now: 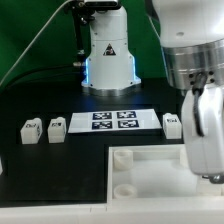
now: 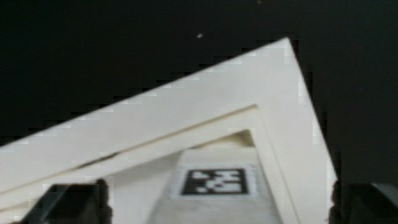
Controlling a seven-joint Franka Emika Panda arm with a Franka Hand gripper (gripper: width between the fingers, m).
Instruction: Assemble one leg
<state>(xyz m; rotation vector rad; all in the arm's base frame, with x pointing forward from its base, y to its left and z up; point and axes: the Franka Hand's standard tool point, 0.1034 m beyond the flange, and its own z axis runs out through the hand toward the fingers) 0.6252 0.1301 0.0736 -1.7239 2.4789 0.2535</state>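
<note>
3 legs (image 1: 43, 129) beside marker board (image 1: 113, 120).

Legs (image 1: 31, 130) look like matt white plastic, paper-like tags. Panel (image 1: 150, 180) smooth white, slight sheen. Surface (image 1: 40, 170) matt black. Marker board (image 1: 113, 120) flat matt white.

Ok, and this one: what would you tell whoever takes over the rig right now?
Pincer: open, fingers wide apart, holding nothing, low over the white panel.
Legs: first leg and second leg stand side by side on the table, at the exterior view's left of the marker board. The third leg stands at its right, beside the arm.
Done: one leg stands in a corner socket of the panel.
Left: at most, finish screwing in that leg.
Unclear: the wrist view shows a tag under the pincer, but not whether the leg that carries it is fully screwed in.
</note>
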